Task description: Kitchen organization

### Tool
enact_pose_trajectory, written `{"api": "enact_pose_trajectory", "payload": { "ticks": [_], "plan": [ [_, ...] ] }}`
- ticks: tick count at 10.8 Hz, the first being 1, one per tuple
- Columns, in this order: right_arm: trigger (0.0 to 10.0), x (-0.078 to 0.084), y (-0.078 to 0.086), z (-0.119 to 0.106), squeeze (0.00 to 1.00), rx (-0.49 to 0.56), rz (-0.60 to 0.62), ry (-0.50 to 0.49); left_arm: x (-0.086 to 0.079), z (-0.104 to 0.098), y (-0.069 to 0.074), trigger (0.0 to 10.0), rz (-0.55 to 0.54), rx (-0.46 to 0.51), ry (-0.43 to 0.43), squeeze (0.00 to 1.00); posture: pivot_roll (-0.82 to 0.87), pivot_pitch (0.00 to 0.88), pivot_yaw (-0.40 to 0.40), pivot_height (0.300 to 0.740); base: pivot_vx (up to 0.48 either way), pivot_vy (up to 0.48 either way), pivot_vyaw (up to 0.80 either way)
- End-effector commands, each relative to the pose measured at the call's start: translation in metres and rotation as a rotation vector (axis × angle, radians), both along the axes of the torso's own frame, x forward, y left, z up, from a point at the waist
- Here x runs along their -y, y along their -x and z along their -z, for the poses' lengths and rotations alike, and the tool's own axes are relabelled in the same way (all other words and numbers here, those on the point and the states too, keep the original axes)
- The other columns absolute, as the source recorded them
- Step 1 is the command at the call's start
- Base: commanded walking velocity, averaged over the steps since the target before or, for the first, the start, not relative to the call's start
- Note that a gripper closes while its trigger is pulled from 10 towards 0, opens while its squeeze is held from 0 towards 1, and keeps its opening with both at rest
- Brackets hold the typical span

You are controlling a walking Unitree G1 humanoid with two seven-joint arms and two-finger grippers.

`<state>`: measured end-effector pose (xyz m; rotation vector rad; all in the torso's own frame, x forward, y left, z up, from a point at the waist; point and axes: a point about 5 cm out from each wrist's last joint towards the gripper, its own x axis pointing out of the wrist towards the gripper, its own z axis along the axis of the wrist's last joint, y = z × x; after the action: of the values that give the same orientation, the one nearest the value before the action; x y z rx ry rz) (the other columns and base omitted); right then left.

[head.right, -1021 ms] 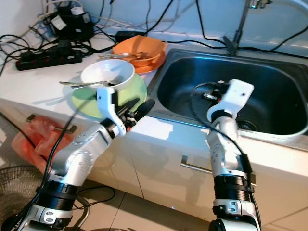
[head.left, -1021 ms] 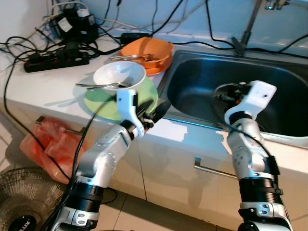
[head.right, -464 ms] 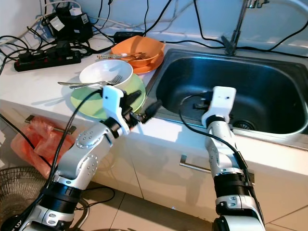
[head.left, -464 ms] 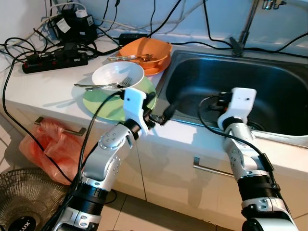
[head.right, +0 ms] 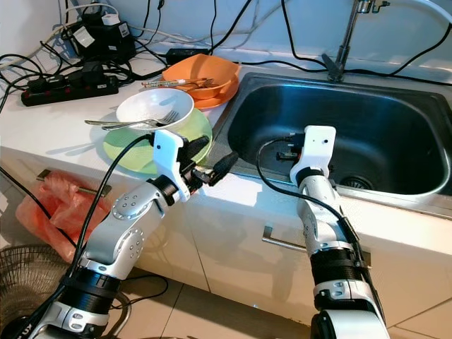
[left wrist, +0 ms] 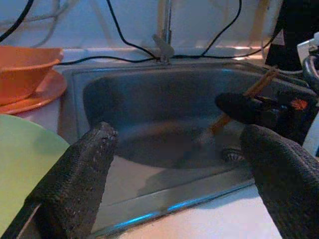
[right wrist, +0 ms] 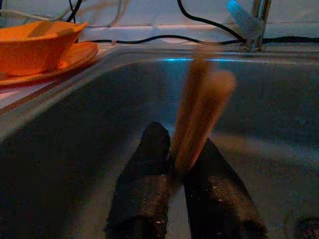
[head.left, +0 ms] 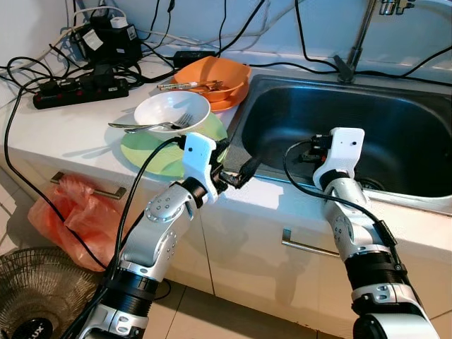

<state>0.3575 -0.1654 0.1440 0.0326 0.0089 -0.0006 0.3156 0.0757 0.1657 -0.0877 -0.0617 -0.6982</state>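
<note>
Right gripper (right wrist: 174, 164): over the sink (head.left: 395, 116), fingers clamped on wooden chopsticks (right wrist: 202, 112).
Left gripper (left wrist: 179, 149): fingers wide apart, at the sink's near-left rim, beside the green plate (head.left: 152, 152).

A white bowl (head.left: 171, 111) sits on a pale green plate (head.left: 157, 150) at the left of centre; behind it are an orange bowl (head.left: 214, 74) and an orange plate (head.left: 233, 101). The sink (head.left: 395, 120) is dark steel grey, the counter (head.left: 63, 123) white. The right gripper (right wrist: 175, 149) has black fingers pinching blurred tan chopsticks (right wrist: 199, 112). A red-orange plastic bag (head.left: 74, 219) lies at lower left.
</note>
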Motion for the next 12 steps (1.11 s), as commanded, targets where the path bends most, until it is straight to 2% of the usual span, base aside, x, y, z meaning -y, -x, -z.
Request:
{"api": "enact_pose_trajectory", "payload": {
  "ticks": [1,5,8,9,10,11,12],
  "plan": [
    [10.0,-0.003,0.0,0.008,1.0,-0.039,-0.013,-0.022,-0.002,-0.001,-0.002,10.0,-0.001,0.004,-0.011,1.0,0.04,0.056,0.062,0.74,0.0,0.0,0.0],
    [10.0,-0.003,0.0,0.009,1.0,-0.036,-0.018,-0.032,-0.002,0.001,-0.001,10.0,-0.007,0.003,-0.012,1.0,0.04,0.052,0.061,0.74,0.0,0.0,0.0],
    [10.0,0.0,0.0,-0.012,1.0,0.079,-0.008,-0.04,-0.018,-0.017,-0.01,10.0,-0.161,0.129,-0.007,1.0,0.04,0.049,0.059,0.74,0.0,0.0,0.0],
    [10.0,-0.002,0.003,-0.028,1.0,0.141,-0.039,-0.076,-0.03,-0.031,-0.014,10.0,-0.246,0.212,0.01,1.0,0.04,0.047,0.058,0.74,0.0,0.0,0.0],
    [10.0,-0.014,0.009,-0.04,1.0,0.181,-0.148,-0.143,-0.037,-0.037,-0.015,10.0,-0.304,0.265,0.008,1.0,0.04,0.044,0.06,0.74,0.0,0.0,0.0],
    [10.0,-0.031,0.023,-0.051,1.0,0.227,-0.333,-0.153,-0.044,-0.039,-0.016,10.0,-0.387,0.292,0.013,1.0,0.04,0.042,0.064,0.74,0.0,0.0,0.0],
    [10.0,-0.04,0.036,-0.054,1.0,0.239,-0.444,-0.15,-0.058,-0.041,-0.018,10.0,-0.475,0.302,0.009,1.0,0.04,0.038,0.066,0.74,0.0,0.0,0.0]
  ]
}}
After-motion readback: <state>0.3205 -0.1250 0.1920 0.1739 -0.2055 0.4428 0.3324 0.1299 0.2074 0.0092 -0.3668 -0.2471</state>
